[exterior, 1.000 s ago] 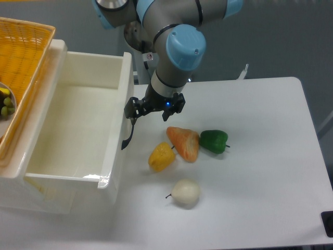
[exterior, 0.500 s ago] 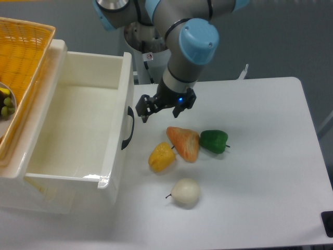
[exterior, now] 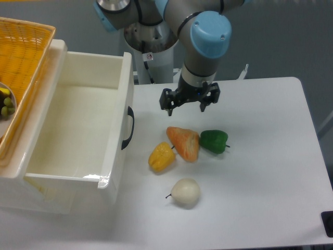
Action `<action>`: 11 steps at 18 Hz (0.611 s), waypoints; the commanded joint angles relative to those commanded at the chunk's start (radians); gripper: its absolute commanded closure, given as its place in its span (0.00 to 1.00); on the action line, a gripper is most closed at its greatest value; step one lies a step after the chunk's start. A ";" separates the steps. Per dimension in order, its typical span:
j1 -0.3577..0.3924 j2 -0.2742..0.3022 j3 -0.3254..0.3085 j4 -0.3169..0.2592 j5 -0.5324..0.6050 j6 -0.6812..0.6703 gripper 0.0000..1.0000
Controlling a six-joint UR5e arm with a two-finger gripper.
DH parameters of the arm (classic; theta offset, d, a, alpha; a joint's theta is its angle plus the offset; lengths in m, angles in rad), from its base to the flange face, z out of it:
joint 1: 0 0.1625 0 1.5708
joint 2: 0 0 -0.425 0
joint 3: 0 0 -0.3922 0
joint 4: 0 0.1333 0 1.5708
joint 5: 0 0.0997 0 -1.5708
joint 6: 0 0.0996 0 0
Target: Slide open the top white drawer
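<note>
Nearest me, off the front panel of the top white drawer (exterior: 78, 133), a white onion-like toy (exterior: 186, 192) lies on the white table (exterior: 260, 156). A little farther back sit a yellow pepper (exterior: 162, 157), an orange carrot piece (exterior: 184, 142) and a green pepper (exterior: 214, 140) in a loose row, the yellow one closest to the drawer front, the green one farthest from it. None of them touches the drawer.

The drawer itself stands pulled well out of its white cabinet, its deep box bare inside and open to the ceiling. Its curved black handle (exterior: 127, 127) hangs free on the front panel, nothing gripping it.

That is the change. A second ago the gripper (exterior: 189, 100) was right at that handle; half a second ago it had let go and drawn just clear; now it hovers well away from the drawer front, above the table beyond the carrot piece, fingers spread wide and empty. The drawer has not shifted across these moments.

I judge the pull finished: the drawer is open, the arm is retreating, and only clearing away remains.

Farthest back, on top of the cabinet behind the drawer, the orange wicker basket (exterior: 23, 62) sits with something greenish at its edge.
</note>
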State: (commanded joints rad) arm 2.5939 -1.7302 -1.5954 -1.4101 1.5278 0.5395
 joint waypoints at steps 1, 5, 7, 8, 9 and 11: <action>0.005 -0.015 0.006 0.044 0.012 0.037 0.00; 0.032 -0.031 0.035 0.071 0.045 0.276 0.00; 0.063 -0.031 0.029 0.069 0.037 0.420 0.00; 0.075 -0.029 0.026 0.071 0.035 0.454 0.00; 0.078 -0.028 0.026 0.072 0.037 0.461 0.00; 0.097 -0.026 0.026 0.074 0.035 0.464 0.00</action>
State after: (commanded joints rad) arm 2.6905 -1.7564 -1.5693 -1.3361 1.5631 1.0032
